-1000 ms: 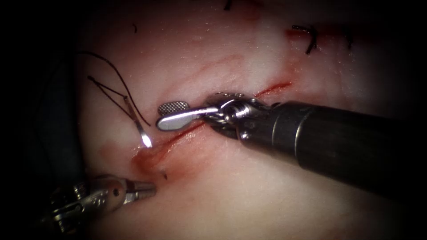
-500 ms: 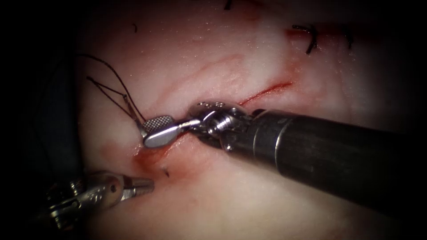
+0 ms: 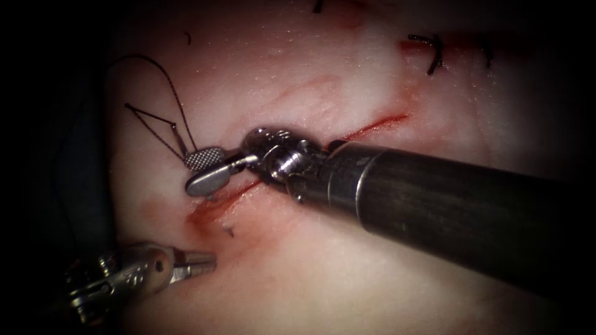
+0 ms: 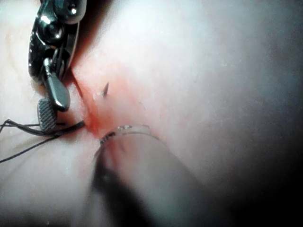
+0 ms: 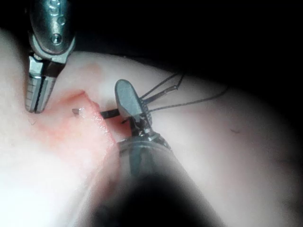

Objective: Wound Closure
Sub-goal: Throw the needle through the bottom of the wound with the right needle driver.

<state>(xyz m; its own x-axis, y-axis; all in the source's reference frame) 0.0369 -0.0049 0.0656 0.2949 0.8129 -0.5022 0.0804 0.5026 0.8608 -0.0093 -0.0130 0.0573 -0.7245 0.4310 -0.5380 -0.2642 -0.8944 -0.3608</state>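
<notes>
Endoscope view: your right arm's steel needle driver [image 3: 197,170] lies along the thin red cut [image 3: 372,126] in the pale pork tissue [image 3: 347,260]. Its jaws are parted at the cut's left end, one ribbed face turned up. The thin curved steel needle [image 3: 180,139] rises from the tissue just left of the cut and passes between them. You cannot tell whether they touch it. Dark thread [image 3: 149,115] trails from the needle's tail and loops over the tissue to the left. Your left arm's steel needle driver [image 3: 208,262] sits near the cut's left end, beside the red fluid [image 3: 211,217]. It is clenched and holds nothing.
</notes>
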